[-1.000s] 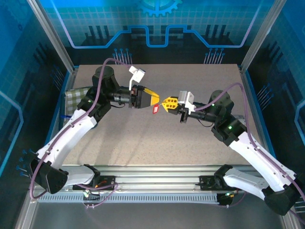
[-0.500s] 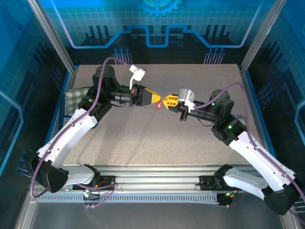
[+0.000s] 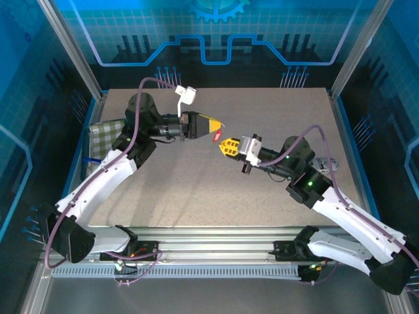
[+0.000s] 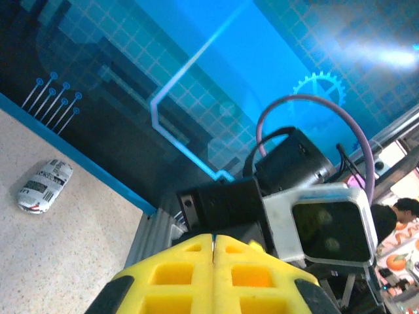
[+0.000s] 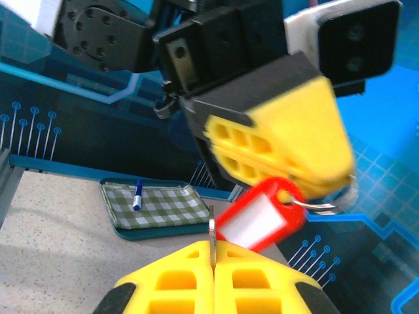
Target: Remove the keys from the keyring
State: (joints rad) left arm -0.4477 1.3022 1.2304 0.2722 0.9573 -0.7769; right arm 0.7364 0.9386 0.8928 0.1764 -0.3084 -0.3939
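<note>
1. We find the left gripper [image 3: 216,123] clenched on the keyring [image 5: 322,203], held above the middle of the table [image 3: 196,190], nearer its far edge. A red tag [image 5: 260,220] hangs from the ring.
2. The right gripper [image 5: 213,248] is clamped on a thin grey key [image 5: 211,230], just beside the tag but apart from the ring.
3. We judge this key freed. We cannot tell whether more keys sit on the ring — setting the key down is left.
4. Writing: the tag's white insert looks blank, and a crumpled printed scrap [image 4: 43,186] on the table bears print too small to read.
</note>
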